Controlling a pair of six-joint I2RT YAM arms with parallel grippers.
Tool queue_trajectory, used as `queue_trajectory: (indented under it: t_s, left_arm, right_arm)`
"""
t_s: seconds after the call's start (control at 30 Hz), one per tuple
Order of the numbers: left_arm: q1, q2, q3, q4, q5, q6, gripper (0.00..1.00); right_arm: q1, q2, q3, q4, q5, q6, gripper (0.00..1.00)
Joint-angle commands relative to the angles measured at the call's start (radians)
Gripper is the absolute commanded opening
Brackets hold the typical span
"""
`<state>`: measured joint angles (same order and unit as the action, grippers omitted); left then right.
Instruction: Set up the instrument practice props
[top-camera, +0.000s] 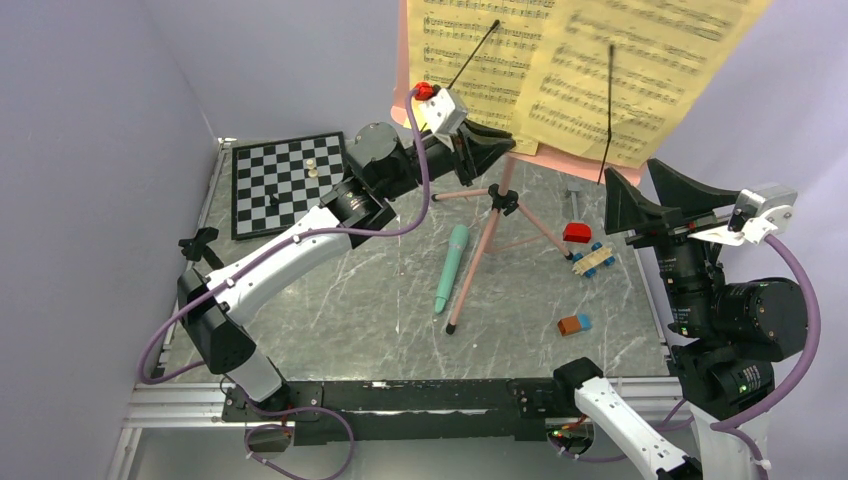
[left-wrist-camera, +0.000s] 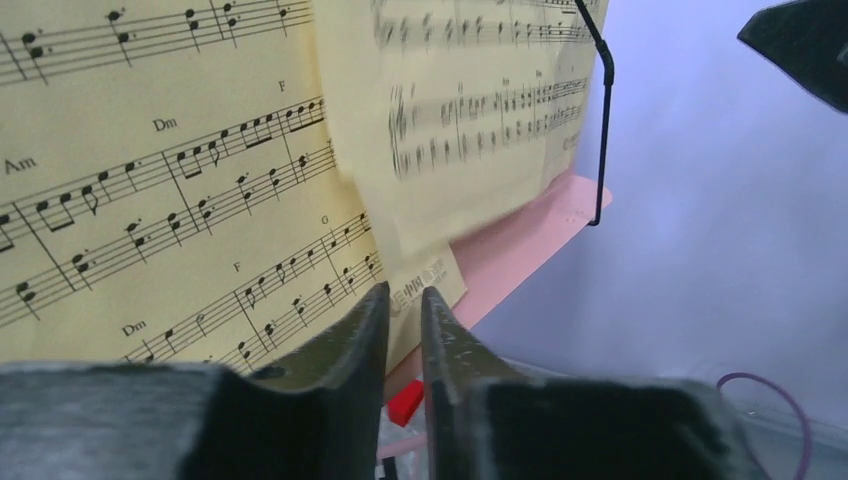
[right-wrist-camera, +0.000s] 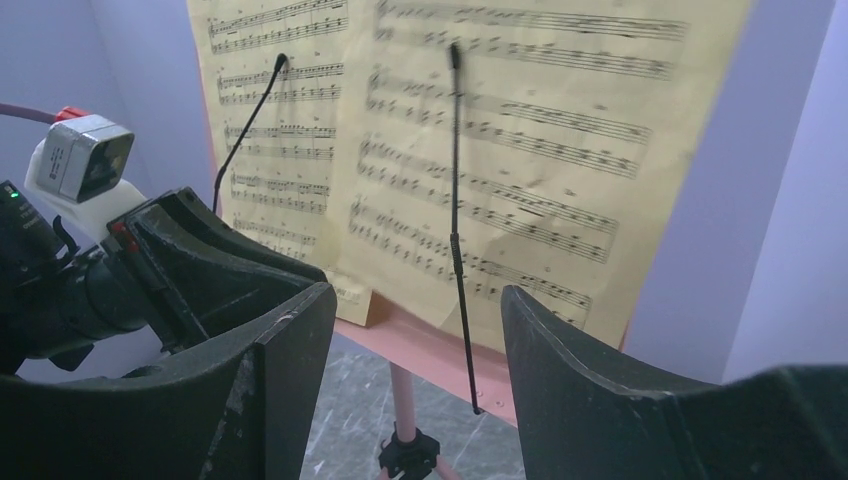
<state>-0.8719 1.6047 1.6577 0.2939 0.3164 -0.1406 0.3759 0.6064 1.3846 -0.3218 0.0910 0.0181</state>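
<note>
1. Yellow paper: two sheet-music pages (top-camera: 560, 70) stand on the ledge of the pink music stand (right-wrist-camera: 430, 345). In the left wrist view you can read the chord letters Am, Dm, F and G between the staves. The small print at the lower corner is too blurred to read.
2. Two thin black wire arms (right-wrist-camera: 458, 200) lie across the pages.
3. Your left fingers (left-wrist-camera: 345, 345), dark and wedge-shaped, are almost pressed together with a thin slit between them. They pinch nothing and sit at the left page's lower edge.
4. Your right fingers (right-wrist-camera: 270, 350) are spread wide and empty, facing the stand.
5. The smooth mint-green tube (top-camera: 450, 265) lies flat on the grey marbled desk (top-camera: 370, 310), just beside a tripod leg.
</note>
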Motion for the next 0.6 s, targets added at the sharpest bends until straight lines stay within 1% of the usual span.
queue_trajectory:
  t_s: [0.0,0.03,0.13,0.3,0.57]
  left_arm:
    - [-0.004,-0.043,0.002,0.041,0.002,0.001,0.33]
    - [-0.004,-0.042,0.008,0.04,0.006,0.001,0.39]
    - [-0.004,-0.035,0.031,0.033,0.018,0.0,0.45]
    - [-0.004,-0.045,0.017,0.036,0.025,-0.003,0.48]
    - [-0.006,-0.134,-0.066,0.028,0.026,0.001,0.52]
  right_arm:
    - [0.004,-0.004,0.005,0.024,-0.023,-0.004,0.66]
    - [0.004,-0.005,0.006,0.023,-0.023,-0.005,0.66]
    - [0.004,-0.004,0.008,0.023,-0.025,-0.006,0.66]
    - [0.004,-0.005,0.011,0.018,-0.025,-0.007,0.66]
    - [0.004,-0.017,0.006,0.017,-0.01,-0.008,0.66]
